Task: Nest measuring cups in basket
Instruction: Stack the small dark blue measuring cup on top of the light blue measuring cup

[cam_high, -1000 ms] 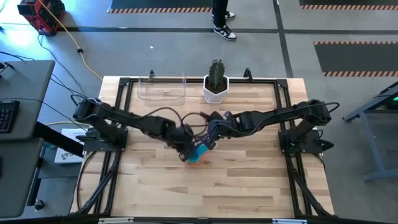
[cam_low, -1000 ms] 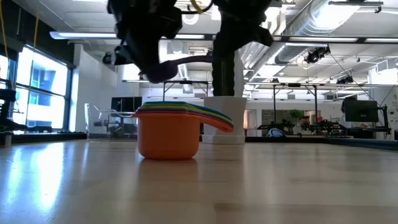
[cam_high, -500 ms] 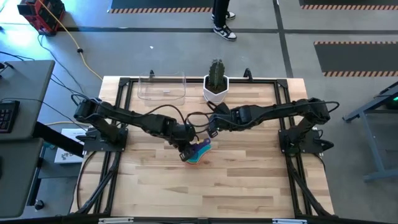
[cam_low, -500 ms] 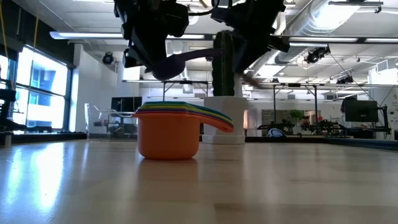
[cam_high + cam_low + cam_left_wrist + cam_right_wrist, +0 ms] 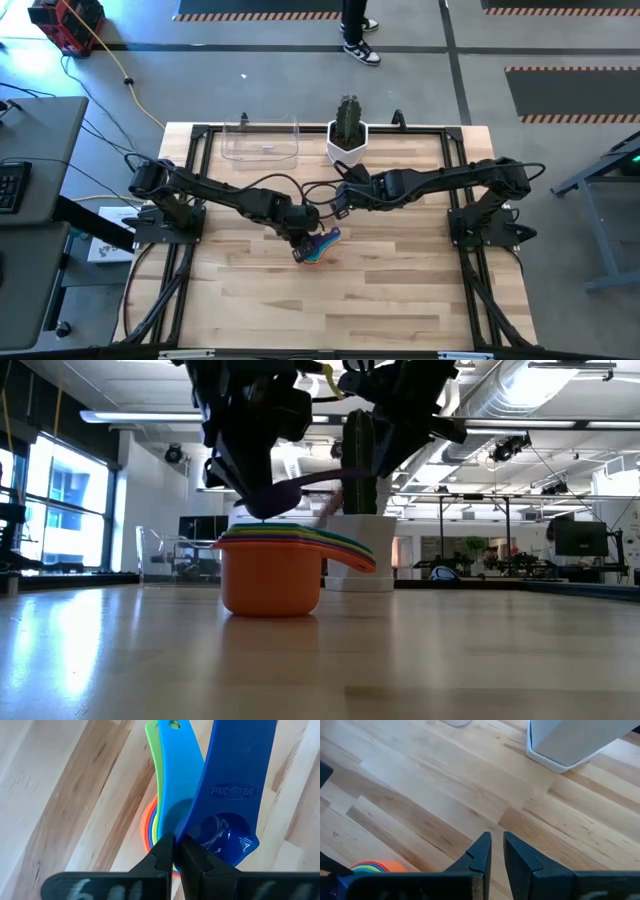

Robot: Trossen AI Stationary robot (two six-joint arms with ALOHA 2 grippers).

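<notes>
Measuring cups [image 5: 316,247] mid-table, clear all round

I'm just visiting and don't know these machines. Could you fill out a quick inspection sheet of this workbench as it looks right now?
Surface: light wooden table, black frame.
Job's things: stack of nested coloured plastic measuring cups, orange outermost; dark blue measuring cup just above it; clear plastic basket at the far edge, apart.
Clutter: white pot with green cactus.
Grippers: left gripper shut on the blue cup; right gripper nearly closed, holding nothing, beside the stack.
Cables: black loops on both arms; yellow cord on floor.
Surroundings: person's feet, desk with keyboard.
</notes>
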